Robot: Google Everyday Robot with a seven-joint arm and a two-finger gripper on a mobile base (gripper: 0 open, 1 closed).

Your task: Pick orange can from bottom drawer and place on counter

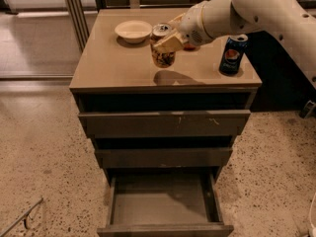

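Observation:
My gripper (165, 42) is shut on the orange can (162, 46), a small can with a mottled orange-brown body and a silver top. It holds the can upright a little above the middle of the tan counter (113, 65), and the can's shadow falls on the surface just below. The bottom drawer (164, 201) is pulled open and nothing shows inside it. The two drawers above it are shut.
A white bowl (133, 31) sits at the back of the counter, left of the can. A dark blue Pepsi can (232, 55) stands at the right edge. A red object is partly hidden behind my wrist. Speckled floor surrounds the cabinet.

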